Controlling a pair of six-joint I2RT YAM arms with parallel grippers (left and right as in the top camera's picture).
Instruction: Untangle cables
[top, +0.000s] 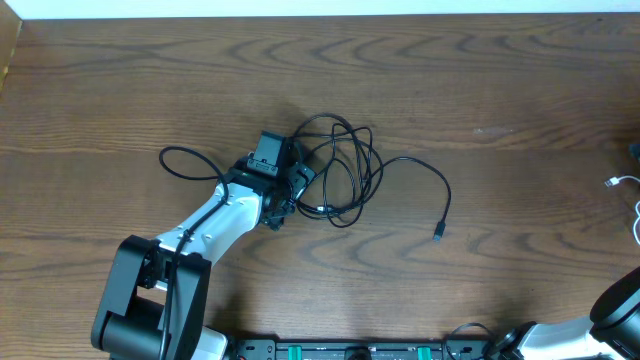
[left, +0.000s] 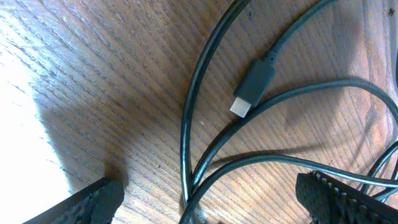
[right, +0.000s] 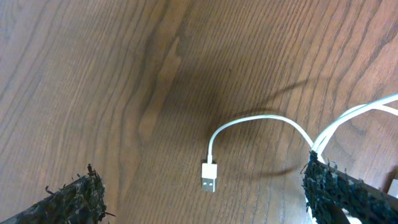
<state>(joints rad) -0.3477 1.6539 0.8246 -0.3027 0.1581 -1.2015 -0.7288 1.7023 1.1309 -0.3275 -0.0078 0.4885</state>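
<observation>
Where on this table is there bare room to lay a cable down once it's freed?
Bare table lies along the far edge beyond the black cables, and between their loose plug and the white cable at the right. Crowded: the middle, where the left end effector sits at the tangle.

Black cables and one white cable; the table is brown wood-grain.

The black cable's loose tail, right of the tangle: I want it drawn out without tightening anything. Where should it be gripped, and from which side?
Probably grip the black cable's tail just behind its plug, from above on the right side: there it lies alone and nearly straight on the table, clear of the tangle.
</observation>
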